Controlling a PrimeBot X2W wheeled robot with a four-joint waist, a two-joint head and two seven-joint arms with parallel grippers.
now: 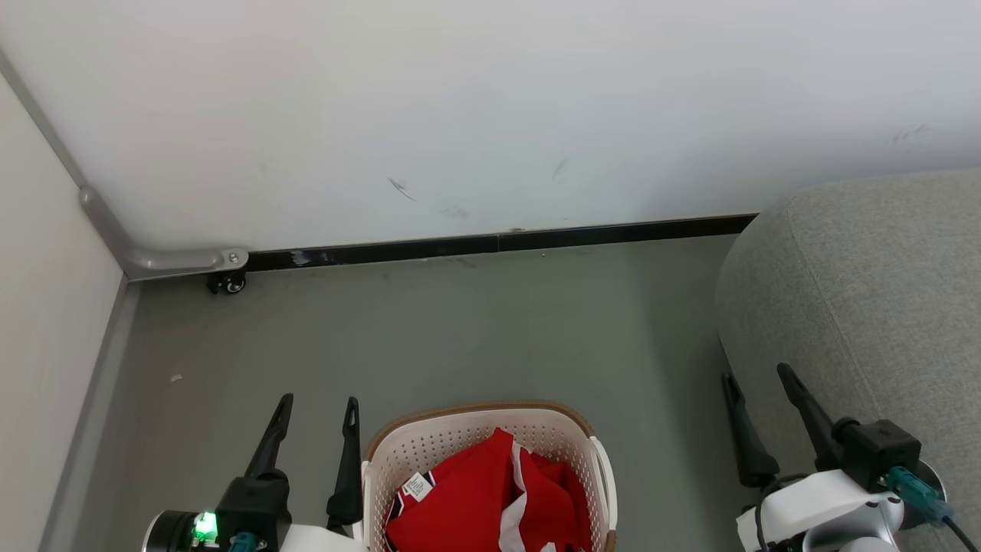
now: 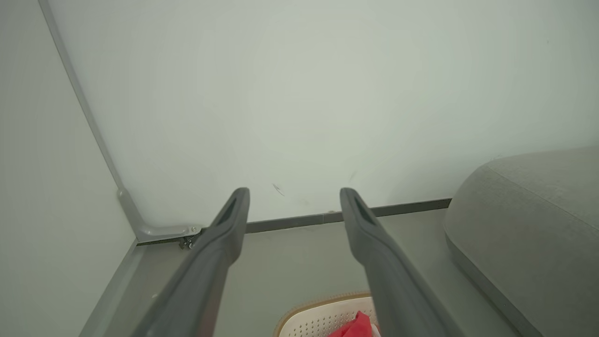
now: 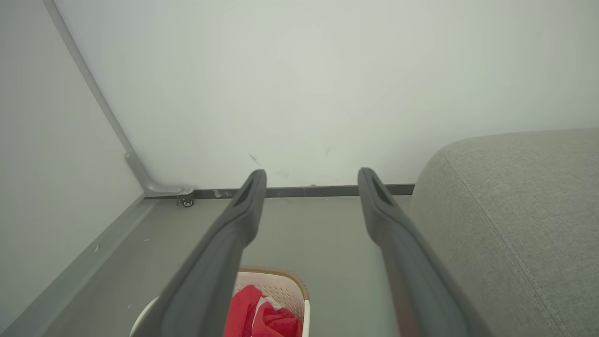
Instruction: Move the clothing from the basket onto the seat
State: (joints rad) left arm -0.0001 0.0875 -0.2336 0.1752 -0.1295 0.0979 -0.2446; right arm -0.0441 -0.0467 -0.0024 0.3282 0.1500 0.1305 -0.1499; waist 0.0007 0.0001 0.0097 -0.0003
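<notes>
Left fingers (image 1: 349, 460) spread wide, gripping nothing, hovering just left of basket (image 1: 429, 445). Right fingers (image 1: 805, 410) likewise spread wide, empty, at left edge of seat (image 1: 866, 307), well right of basket. Red clothing (image 1: 475, 498) with white trim bunched inside basket, small white tag showing. Basket stands on grey floor (image 1: 460, 330) between the two arms. Grey seat at right, near white wall (image 1: 460, 115).

Prob. lab mock-up room: white partition wall (image 1: 490, 115) (on a caster (image 1: 228, 283)), grey floor (image 1: 460, 330), seat (image 1: 866, 291).
</notes>
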